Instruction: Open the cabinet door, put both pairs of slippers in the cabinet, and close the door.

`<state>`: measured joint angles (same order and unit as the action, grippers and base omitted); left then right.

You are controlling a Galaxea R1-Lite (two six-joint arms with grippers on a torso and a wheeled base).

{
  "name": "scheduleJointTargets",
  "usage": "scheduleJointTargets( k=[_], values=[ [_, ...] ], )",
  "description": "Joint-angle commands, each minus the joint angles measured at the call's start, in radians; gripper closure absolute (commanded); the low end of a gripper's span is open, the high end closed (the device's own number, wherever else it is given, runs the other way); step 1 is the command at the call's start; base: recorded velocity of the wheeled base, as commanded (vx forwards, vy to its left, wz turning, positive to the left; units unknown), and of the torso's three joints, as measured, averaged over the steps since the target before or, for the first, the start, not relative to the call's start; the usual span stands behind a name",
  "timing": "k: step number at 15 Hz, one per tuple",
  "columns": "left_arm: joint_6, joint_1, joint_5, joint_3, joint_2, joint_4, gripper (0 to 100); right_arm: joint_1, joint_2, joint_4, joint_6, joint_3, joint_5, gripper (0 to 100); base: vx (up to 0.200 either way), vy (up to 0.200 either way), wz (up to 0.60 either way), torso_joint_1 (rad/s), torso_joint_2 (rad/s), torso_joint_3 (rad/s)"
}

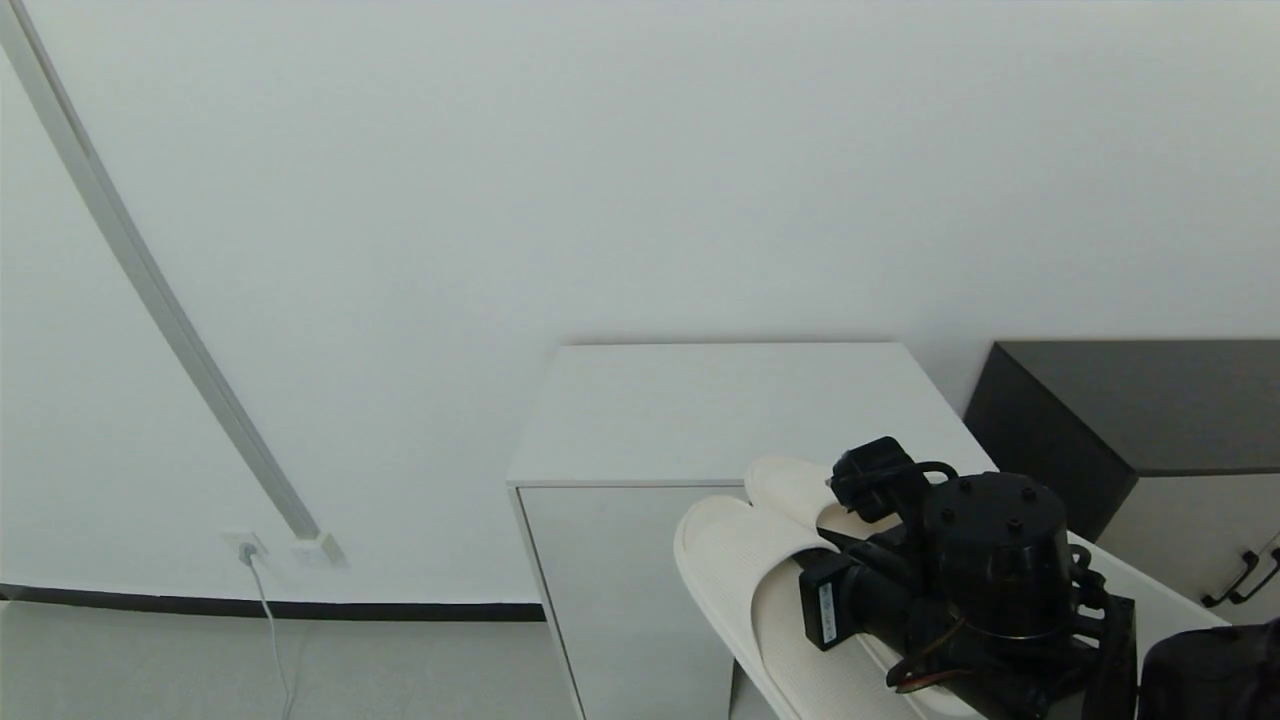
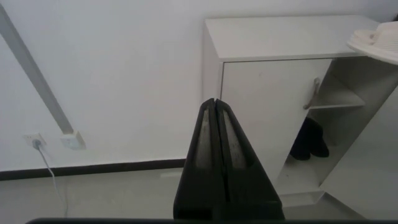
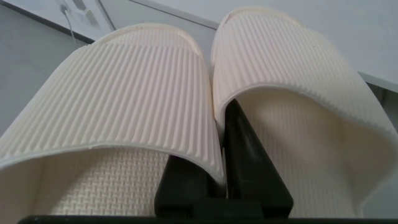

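Note:
A white cabinet (image 1: pixel 720 410) stands against the wall. In the left wrist view its left door (image 2: pixel 267 106) is closed and its right side stands open, showing a shelf (image 2: pixel 339 99). A dark pair of slippers (image 2: pixel 310 140) sits lower inside. My right gripper (image 1: pixel 850 535) is shut on a cream ribbed pair of slippers (image 1: pixel 740 560), held side by side in front of the cabinet's top edge. Its fingers (image 3: pixel 239 143) pinch the two inner walls of the slippers (image 3: pixel 137 81) together. My left gripper (image 2: pixel 214 102) is shut with nothing in it, off to the cabinet's left.
A dark cabinet (image 1: pixel 1130 400) with black handles stands right of the white one. The opened white door (image 1: pixel 1160 595) juts out beside my right arm. A wall socket with a cable (image 1: pixel 245 548) and a slanted grey rail (image 1: pixel 150 280) are at the left.

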<state>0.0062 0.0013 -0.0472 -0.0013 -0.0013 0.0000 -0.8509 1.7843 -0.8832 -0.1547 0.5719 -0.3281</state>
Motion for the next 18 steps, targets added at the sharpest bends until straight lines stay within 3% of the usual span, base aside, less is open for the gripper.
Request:
scheduleJointTargets(
  k=[1, 5, 18],
  values=[
    [0.0, 0.0, 0.0, 0.0, 0.001, 0.0, 100, -0.001, -0.002, 0.0, 0.0, 0.0, 0.0, 100, 0.0, -0.2, 0.0, 0.002, 0.0, 0.007],
    [0.0, 0.0, 0.0, 0.001, 0.001, 0.0, 100, -0.001, -0.008, 0.001, 0.0, -0.001, 0.0, 100, 0.0, -0.2, 0.0, 0.002, 0.0, -0.001],
    [-0.006, 0.0, 0.0, 0.001, 0.001, 0.0, 100, -0.004, -0.008, 0.0, 0.006, -0.017, 0.001, 100, 0.0, 0.0, 0.0, 0.0, 0.0, 0.0]
  ],
)
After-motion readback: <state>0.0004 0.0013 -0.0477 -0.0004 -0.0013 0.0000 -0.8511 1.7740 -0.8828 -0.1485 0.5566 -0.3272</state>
